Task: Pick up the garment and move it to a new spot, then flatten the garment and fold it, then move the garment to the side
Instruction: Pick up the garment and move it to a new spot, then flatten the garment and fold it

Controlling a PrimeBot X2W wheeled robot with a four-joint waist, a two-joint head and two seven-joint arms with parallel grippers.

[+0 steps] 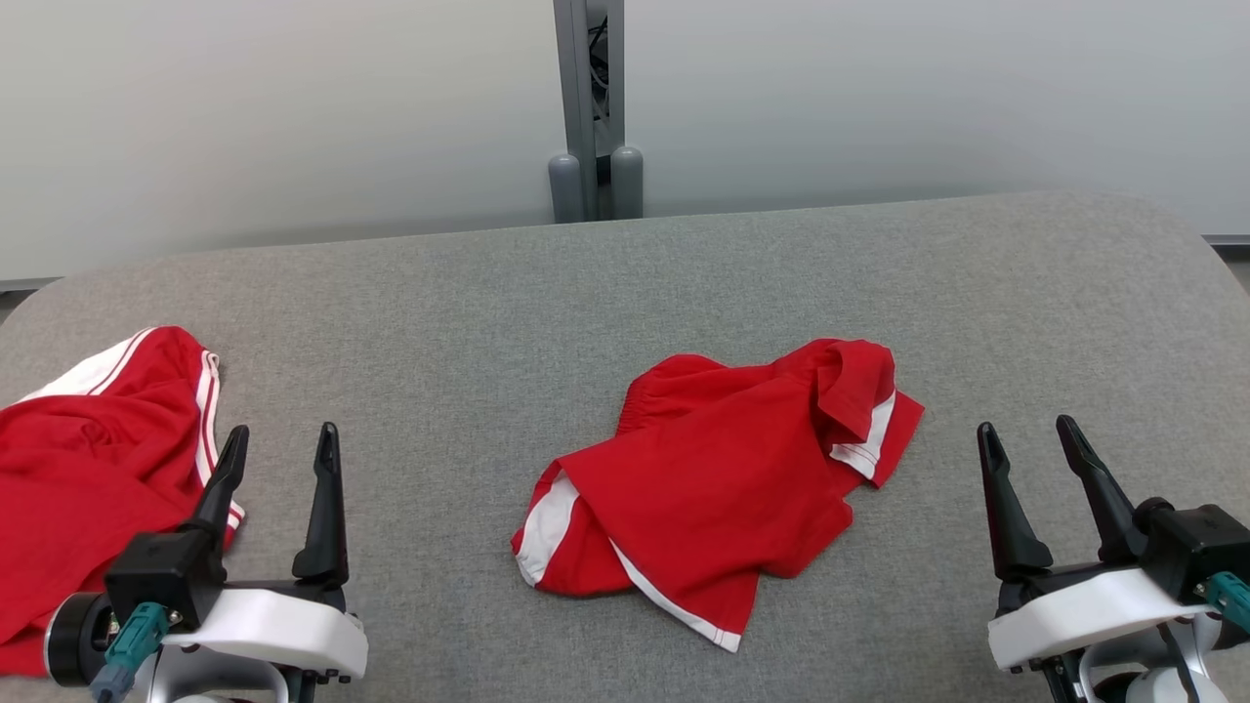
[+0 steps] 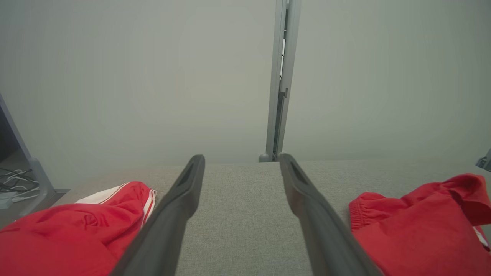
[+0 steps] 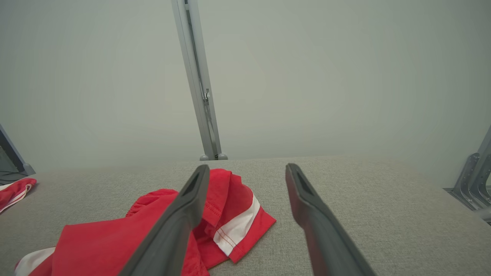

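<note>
A crumpled red garment (image 1: 718,478) with white side stripes lies in the middle of the grey padded table (image 1: 625,293). It also shows at the right edge of the left wrist view, garment (image 2: 418,226), and low left in the right wrist view, garment (image 3: 126,234). My left gripper (image 1: 283,444) hovers open at the lower left, apart from it. My right gripper (image 1: 1027,430) stands open at the lower right, a short way right of the garment's folded-over corner. Nothing is between either pair of fingers (image 2: 184,199) (image 3: 303,195).
A second red garment with white stripes (image 1: 93,469) lies bunched at the table's left edge, just left of my left gripper. A grey post (image 1: 591,107) rises behind the table against a pale wall. Bare grey table surface lies around the middle garment.
</note>
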